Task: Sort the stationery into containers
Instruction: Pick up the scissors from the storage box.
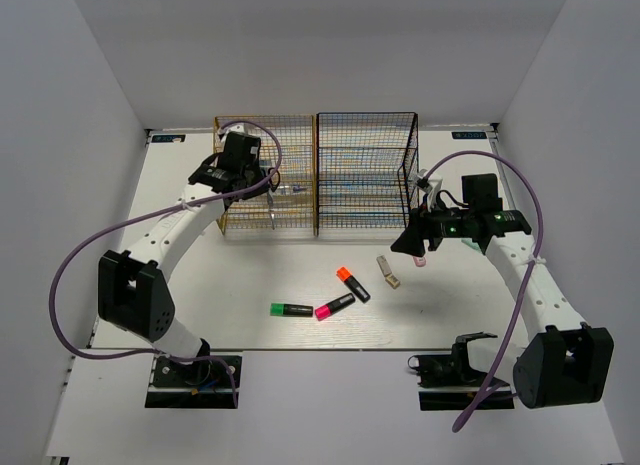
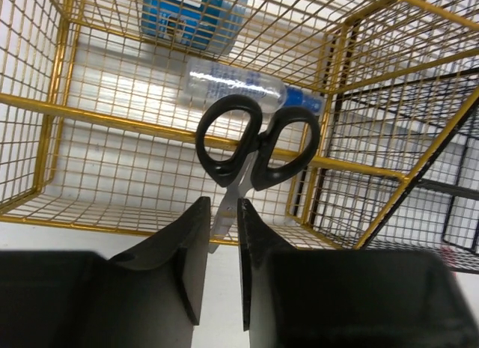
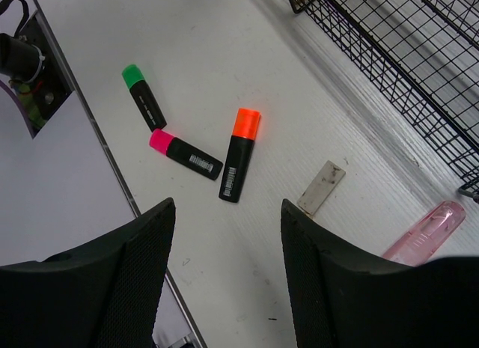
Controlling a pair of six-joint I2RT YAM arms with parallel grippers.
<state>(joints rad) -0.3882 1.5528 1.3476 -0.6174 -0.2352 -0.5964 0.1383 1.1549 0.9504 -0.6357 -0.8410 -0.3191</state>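
My left gripper is partly open at the blades of the black-handled scissors, whose handles reach in over a bar of the golden-yellow rack. From above, this gripper is at the front of the golden rack. My right gripper is open and empty above the table, in front of the black rack. The green, pink and orange highlighters, a beige piece and a pink piece lie on the table below it.
A blue tub and a clear tube with a blue cap lie inside the golden rack. The two racks stand side by side at the back. The black rack's lower corner is close to the right gripper.
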